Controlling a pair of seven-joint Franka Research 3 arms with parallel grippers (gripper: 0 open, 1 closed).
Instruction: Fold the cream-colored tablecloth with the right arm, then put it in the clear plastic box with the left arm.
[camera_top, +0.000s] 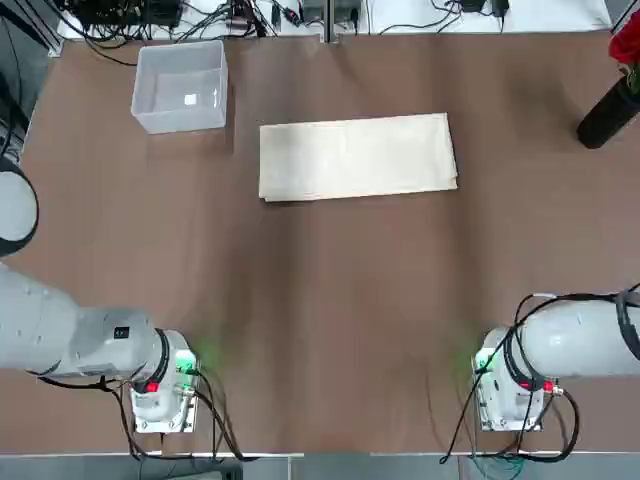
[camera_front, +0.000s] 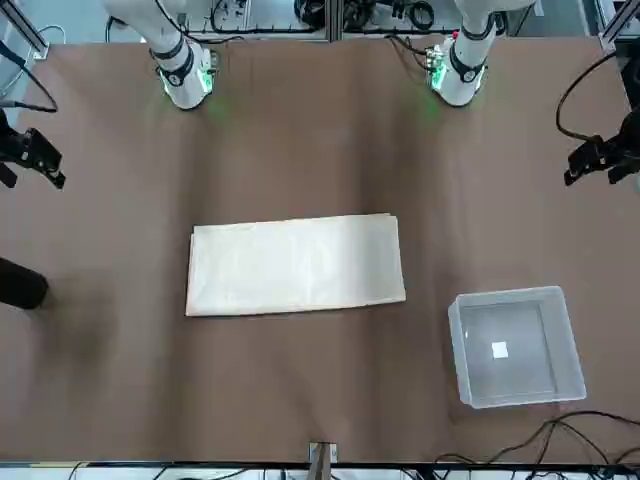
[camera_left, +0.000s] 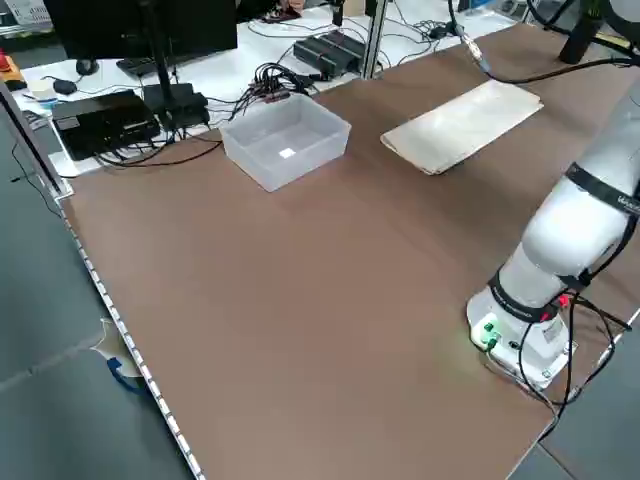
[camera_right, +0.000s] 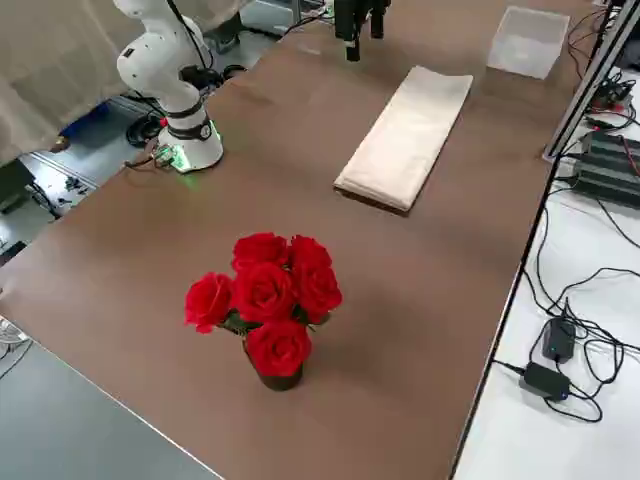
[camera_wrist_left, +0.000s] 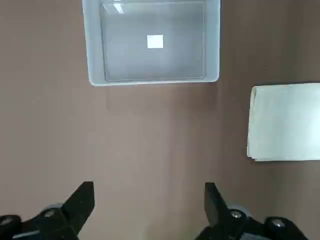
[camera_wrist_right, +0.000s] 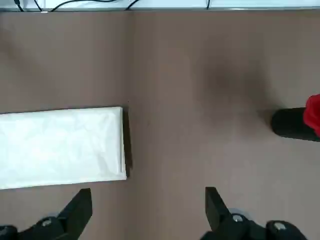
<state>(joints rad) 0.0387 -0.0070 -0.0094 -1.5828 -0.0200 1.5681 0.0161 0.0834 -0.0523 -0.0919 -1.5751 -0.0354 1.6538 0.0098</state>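
Observation:
The cream-colored tablecloth (camera_top: 355, 157) lies flat as a long rectangle at the far middle of the table, also seen in the front view (camera_front: 295, 265). To its left, near the far left corner, stands the clear plastic box (camera_top: 141, 92), with nothing in it. My left gripper (camera_wrist_left: 148, 200) hangs open high above the table, looking down on the box (camera_wrist_left: 93, 50) and one end of the cloth (camera_wrist_left: 285, 122). My right gripper (camera_wrist_right: 148, 200) is open too, above the bare table beside the cloth's other end (camera_wrist_right: 60, 147). Neither gripper touches anything.
A black vase of red roses (camera_right: 265, 300) stands at the table's far right (camera_top: 612, 105). Cables and electronics (camera_left: 120, 115) lie beyond the far edge. Both arm bases (camera_top: 160, 395) (camera_top: 510, 390) sit at the near edge, with brown tabletop between them and the cloth.

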